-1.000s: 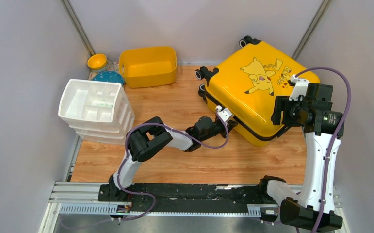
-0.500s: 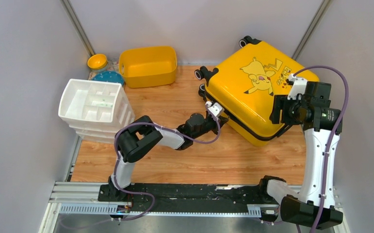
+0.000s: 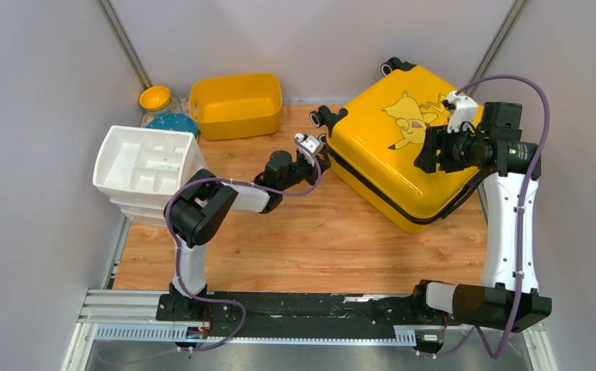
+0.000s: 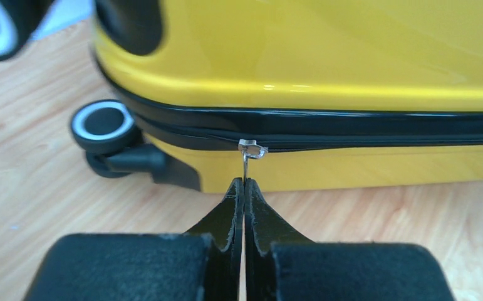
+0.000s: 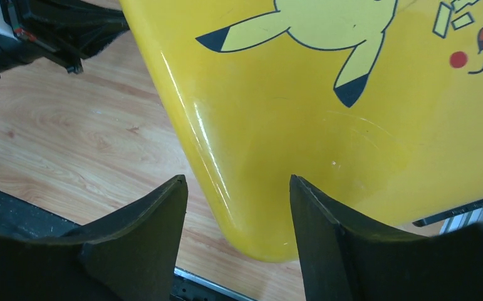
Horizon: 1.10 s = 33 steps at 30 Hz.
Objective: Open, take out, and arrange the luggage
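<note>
Luggage (image 3: pixel 379 166), Pikachu print (image 3: pixel 410 124) on top, lid down. L gripper (image 4: pixel 244 183) clenched on zipper pull (image 4: pixel 246 160). R gripper (image 5: pixel 237 180) spread, empty, over lid.

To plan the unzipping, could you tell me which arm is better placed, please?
Probably left: the left hand is shut on the zipper pull of the luggage; the right hand is open over it.

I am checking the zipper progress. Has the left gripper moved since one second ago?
Yes. The left gripper, shut on the zipper pull, travelled along the luggage edge toward its wheels, leftward.
</note>
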### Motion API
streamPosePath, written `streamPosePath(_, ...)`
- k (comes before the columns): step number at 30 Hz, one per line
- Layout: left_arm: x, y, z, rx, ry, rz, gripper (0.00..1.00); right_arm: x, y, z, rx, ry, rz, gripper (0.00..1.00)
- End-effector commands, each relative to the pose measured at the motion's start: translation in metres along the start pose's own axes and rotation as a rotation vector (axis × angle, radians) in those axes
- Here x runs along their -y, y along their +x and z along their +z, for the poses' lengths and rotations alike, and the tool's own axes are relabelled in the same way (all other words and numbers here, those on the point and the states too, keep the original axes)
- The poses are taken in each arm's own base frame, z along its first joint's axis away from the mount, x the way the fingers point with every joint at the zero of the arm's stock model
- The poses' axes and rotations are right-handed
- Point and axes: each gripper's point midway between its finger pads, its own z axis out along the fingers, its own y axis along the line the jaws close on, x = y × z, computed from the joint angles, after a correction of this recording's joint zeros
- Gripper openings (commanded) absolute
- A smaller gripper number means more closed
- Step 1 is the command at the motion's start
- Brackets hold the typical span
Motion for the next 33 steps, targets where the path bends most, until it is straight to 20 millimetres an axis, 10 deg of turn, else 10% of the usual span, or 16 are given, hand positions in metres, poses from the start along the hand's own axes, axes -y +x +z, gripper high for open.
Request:
streamPosePath(1,-0.059,-0.012,-0.002,0.007,-0.083,0.077,0.00,-0.004,-0.012,0.003,0.036,-0.016,-0.009,0.64)
streamPosePath(15,-0.150,-0.029,0.043,0.066,-0.236,0.228,0.00,0.066,0.078,0.032,-0.272,0.253,-0.005,0.57)
streamPosePath(33,-0.146,-0.072,0.091,0.458,-0.180,0.382,0.00,0.094,0.089,0.029,-0.359,0.305,-0.004,0.54)
